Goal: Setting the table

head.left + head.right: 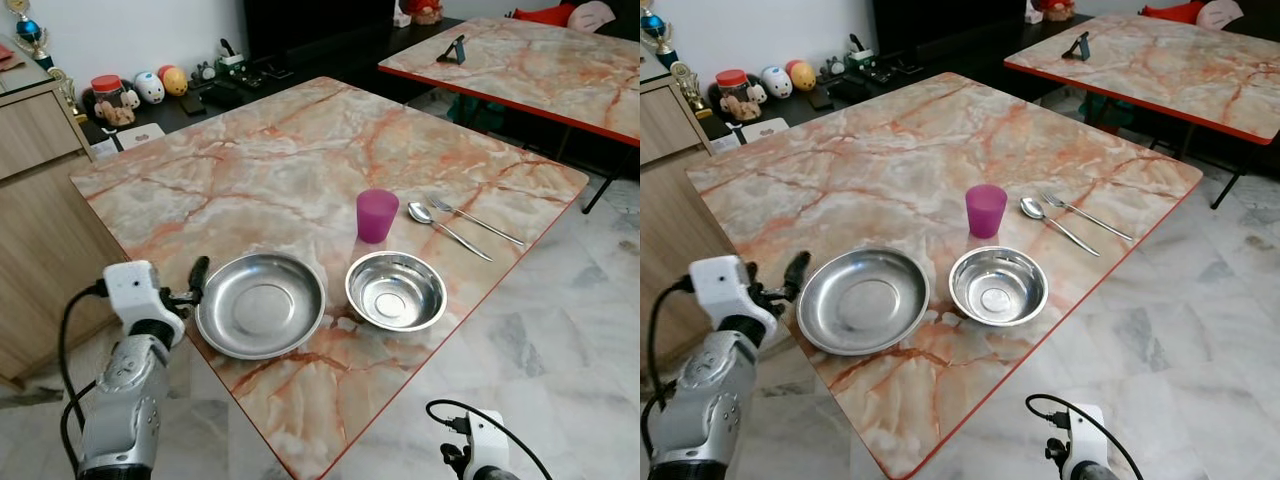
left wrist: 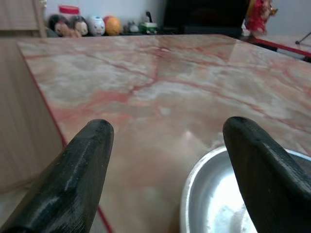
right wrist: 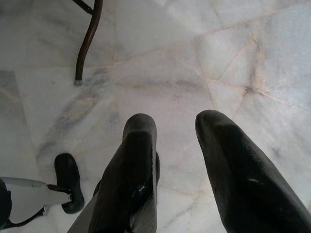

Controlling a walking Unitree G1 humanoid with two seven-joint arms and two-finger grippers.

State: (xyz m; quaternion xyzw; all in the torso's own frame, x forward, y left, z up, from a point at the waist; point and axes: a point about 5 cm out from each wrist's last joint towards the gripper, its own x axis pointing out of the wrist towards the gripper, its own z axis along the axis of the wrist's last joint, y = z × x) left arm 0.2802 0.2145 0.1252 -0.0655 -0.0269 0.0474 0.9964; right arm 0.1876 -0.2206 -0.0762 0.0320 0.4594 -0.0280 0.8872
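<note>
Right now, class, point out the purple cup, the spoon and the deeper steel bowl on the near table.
purple cup [image 1: 376, 216]: left eye view, on its side wall.
spoon [image 1: 418, 211]: left eye view, on its bowl end.
deeper steel bowl [image 1: 396, 290]: left eye view, on its inner wall.

Upper left, toy figures and a red-lidded jar line a dark shelf beside a wooden cabinet. A trophy stands in the corner. Upper right, a second marble desk carries a phone stand.

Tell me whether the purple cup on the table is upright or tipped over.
Upright. The purple cup stands on its base on the marble table, open mouth up, behind the smaller steel bowl.
</note>
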